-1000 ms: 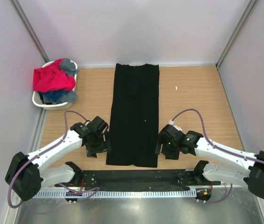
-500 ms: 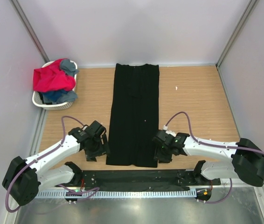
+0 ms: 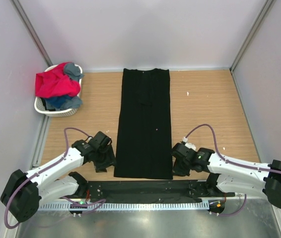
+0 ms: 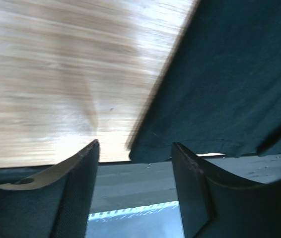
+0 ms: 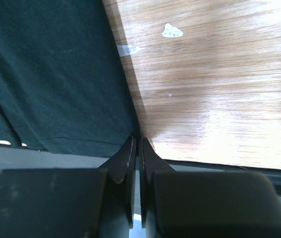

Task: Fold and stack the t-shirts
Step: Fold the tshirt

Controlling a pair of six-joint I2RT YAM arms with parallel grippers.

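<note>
While left tool (image 4: 135,145) gapes empty | right tool (image 5: 136,140) pinches black t-shirt (image 5: 56,74) corner

Bare table (image 3: 215,104) flanks the black tee (image 3: 144,124) left and right. The basket (image 3: 56,110) blocks the far-left corner; walls (image 3: 6,99) close both sides.

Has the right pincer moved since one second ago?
Yes: the right pincer went toward the wooden table's near edge, to the long black cloth t-shirt's near right corner.
</note>
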